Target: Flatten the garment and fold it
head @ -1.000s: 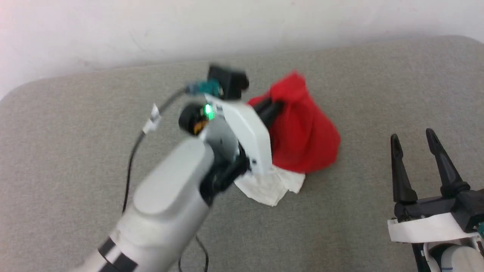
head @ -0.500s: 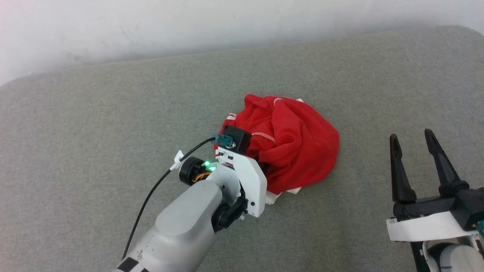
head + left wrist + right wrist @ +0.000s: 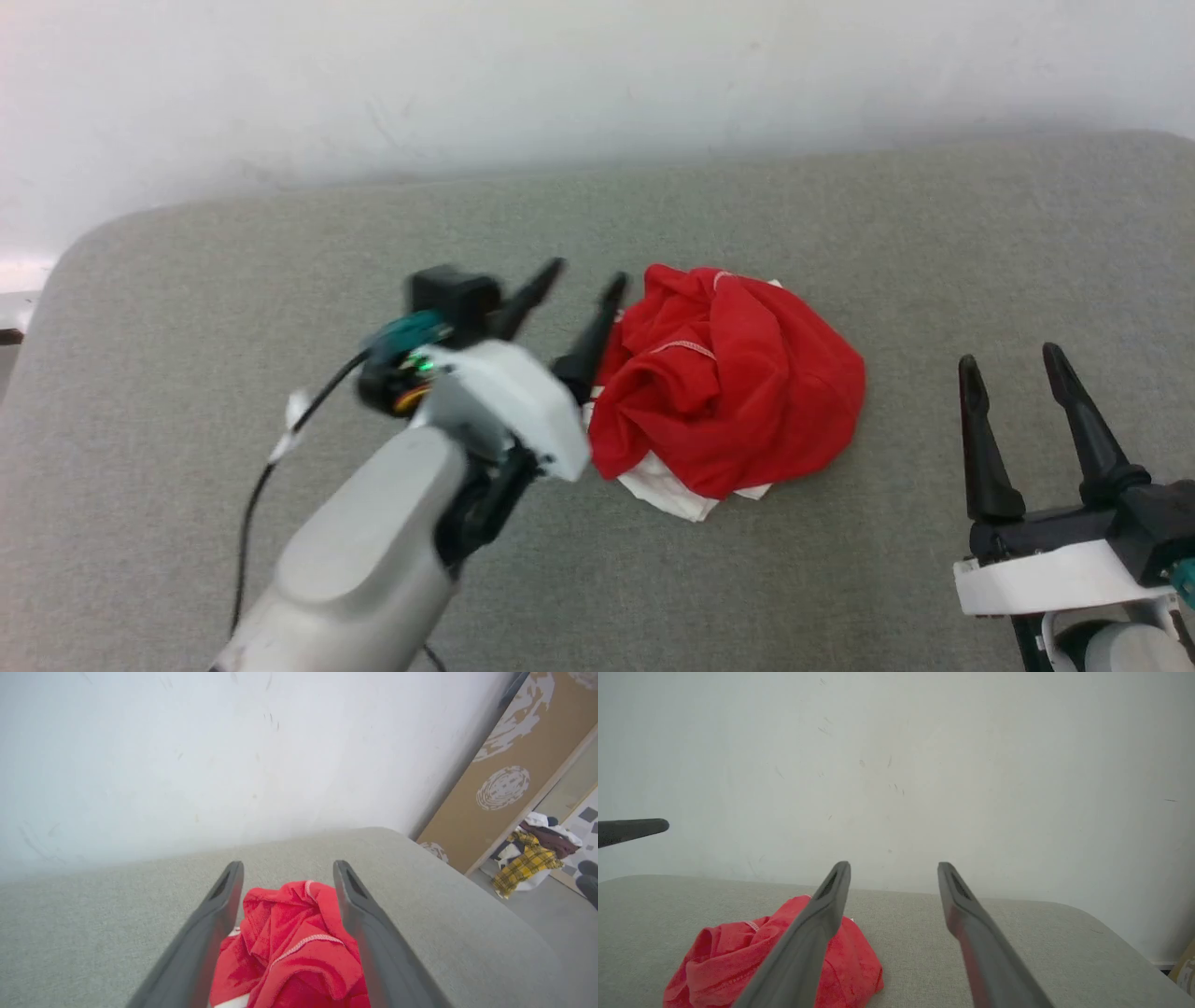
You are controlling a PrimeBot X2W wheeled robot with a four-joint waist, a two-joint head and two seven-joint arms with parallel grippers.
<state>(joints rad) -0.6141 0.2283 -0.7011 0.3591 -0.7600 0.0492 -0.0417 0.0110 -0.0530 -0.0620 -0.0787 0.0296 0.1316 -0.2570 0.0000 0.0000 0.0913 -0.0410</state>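
The left claw (image 3: 589,272) is released, its two fingers spread and gripping nothing, right at the left edge of the garment (image 3: 738,392). The garment lies crumpled in a red heap near the middle of the grey fabric surface (image 3: 187,308), with white cloth peeking out beneath it. Apart to its right, the right claw (image 3: 1009,357) is also released and empty
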